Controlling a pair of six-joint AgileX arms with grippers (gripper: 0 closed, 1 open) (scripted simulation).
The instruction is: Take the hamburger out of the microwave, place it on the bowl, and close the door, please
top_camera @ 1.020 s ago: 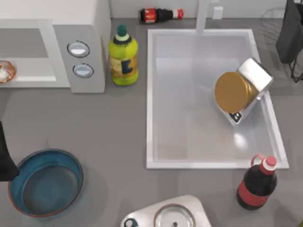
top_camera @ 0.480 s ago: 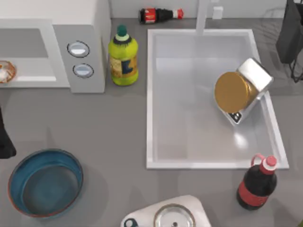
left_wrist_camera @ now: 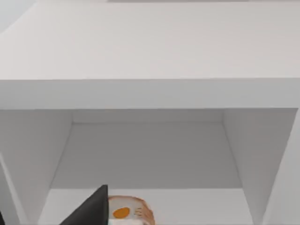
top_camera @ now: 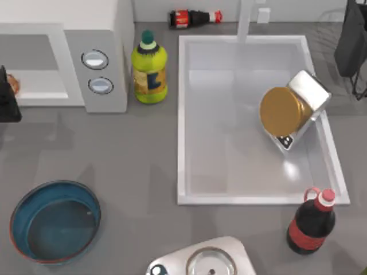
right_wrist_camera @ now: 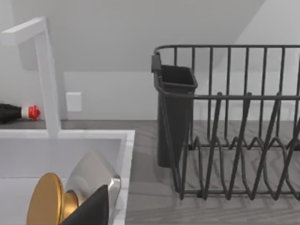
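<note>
Facing open microwave [top_camera: 86, 34] — left gripper [top_camera: 8, 100] near hamburger [left_wrist_camera: 127, 213] — label letter "L".

My left arm reaches in at the top view's far left edge, its dark two-finger left gripper [top_camera: 7, 94] held level with the front of the open cavity of the large light grey boxy microwave [top_camera: 86, 34]. In the left wrist view one black finger [left_wrist_camera: 91, 208] points into that cavity. My right arm sits parked out of the top view, its dark right gripper [top_camera: 351, 46] out of sight there too; a black fingertip [right_wrist_camera: 91, 211] shows in the right wrist view.
</note>
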